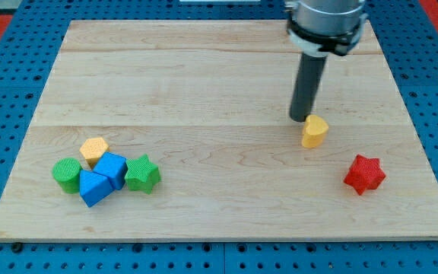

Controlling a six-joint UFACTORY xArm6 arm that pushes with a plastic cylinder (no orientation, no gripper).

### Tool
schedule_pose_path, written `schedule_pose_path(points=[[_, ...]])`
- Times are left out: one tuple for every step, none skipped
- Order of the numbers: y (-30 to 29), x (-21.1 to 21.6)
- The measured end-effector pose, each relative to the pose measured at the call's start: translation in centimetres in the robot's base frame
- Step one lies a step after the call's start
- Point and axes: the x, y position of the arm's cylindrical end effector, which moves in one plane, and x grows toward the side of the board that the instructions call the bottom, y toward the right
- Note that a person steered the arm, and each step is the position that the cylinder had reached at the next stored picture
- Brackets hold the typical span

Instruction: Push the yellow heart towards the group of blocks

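There is no claw on this arm, so nothing opens, closes or holds; it ends in a straight dark rod, and my tip rests on the wooden board in its right half, closer to the top edge than the bottom. The tip sits just beside the yellow heart, at the heart's upper-left side; whether the two touch I cannot tell, as the gap is too small to read.

Counted, seven blocks lie on the board: two yellow, two blue, two green, one red. The yellow heart stands alone, right of centre, immediately below and to the right of the tip. The red star lies near the board's bottom-right corner, apart from the heart.

The other five form a tight group near the bottom-left corner: a yellow block at the top, a green cylinder on the left, two blue blocks in the middle, and a green star on the right. The group lies well apart from the heart, across the board.
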Motion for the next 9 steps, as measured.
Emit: schedule_pose_path(points=[[0.2, 0.9], [2.1, 2.4], [2.5, 3.7], [4.9, 4.6], [4.8, 7.5], [1.5, 9.5], [-4.9, 9.6], [-9.9, 9.6], [-14.4, 9.6]])
